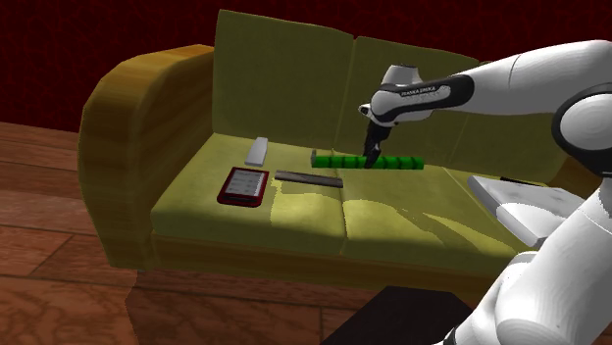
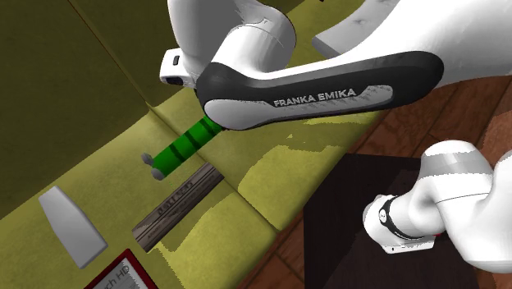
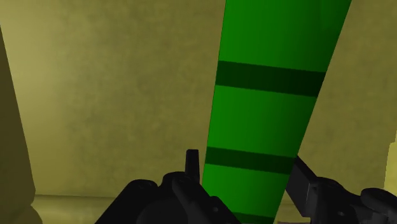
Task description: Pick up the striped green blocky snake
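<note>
The green blocky snake (image 1: 390, 163) with darker green stripes lies flat on the olive sofa seat (image 1: 294, 221), close to the back cushions. In the second exterior view the snake (image 2: 182, 149) pokes out from under my forearm. My black gripper (image 1: 371, 155) points down onto the snake's middle. In the wrist view the snake (image 3: 273, 95) runs lengthwise between the two fingers of the gripper (image 3: 247, 167). The fingers stand apart on either side of it, with a small gap at one finger (image 3: 192, 159); the other sits right at the snake's edge.
A red-framed tablet (image 1: 243, 185), a dark flat bar (image 1: 308, 177) and a pale grey remote-like piece (image 1: 257, 150) lie on the seat toward the shoulder view's left. A white flat object (image 1: 520, 201) rests at the seat's right. The sofa arm (image 1: 123, 147) bounds the left side.
</note>
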You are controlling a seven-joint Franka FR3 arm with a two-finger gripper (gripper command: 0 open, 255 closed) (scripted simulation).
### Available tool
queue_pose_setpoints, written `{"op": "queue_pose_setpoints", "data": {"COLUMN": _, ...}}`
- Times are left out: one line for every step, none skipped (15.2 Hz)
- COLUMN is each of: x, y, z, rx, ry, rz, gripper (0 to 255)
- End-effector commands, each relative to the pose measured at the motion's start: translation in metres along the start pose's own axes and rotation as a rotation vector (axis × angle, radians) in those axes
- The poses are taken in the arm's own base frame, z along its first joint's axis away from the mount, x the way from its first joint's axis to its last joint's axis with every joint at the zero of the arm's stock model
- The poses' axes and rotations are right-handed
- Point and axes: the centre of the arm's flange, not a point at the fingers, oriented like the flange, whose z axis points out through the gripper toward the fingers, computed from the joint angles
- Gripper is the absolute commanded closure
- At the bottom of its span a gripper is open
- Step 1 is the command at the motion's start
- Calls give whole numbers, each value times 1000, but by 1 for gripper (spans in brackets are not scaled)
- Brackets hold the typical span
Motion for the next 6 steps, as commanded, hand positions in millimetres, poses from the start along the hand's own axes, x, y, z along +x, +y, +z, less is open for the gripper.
{"op": "queue_pose_setpoints", "data": {"x": 0, "y": 2, "z": -10, "rx": 0, "ry": 0, "rz": 0, "gripper": 255}}
{"op": "queue_pose_setpoints", "data": {"x": 0, "y": 3, "z": -16, "rx": 0, "ry": 0, "rz": 0, "gripper": 255}}
{"op": "queue_pose_setpoints", "data": {"x": 0, "y": 4, "z": -21, "rx": 0, "ry": 0, "rz": 0, "gripper": 255}}
{"op": "queue_pose_setpoints", "data": {"x": 1, "y": 4, "z": -26, "rx": 0, "ry": 0, "rz": 0, "gripper": 255}}
{"op": "queue_pose_setpoints", "data": {"x": 1, "y": 4, "z": -27, "rx": 0, "ry": 0, "rz": 0, "gripper": 255}}
{"op": "queue_pose_setpoints", "data": {"x": 1, "y": 4, "z": -27, "rx": 0, "ry": 0, "rz": 0, "gripper": 255}}
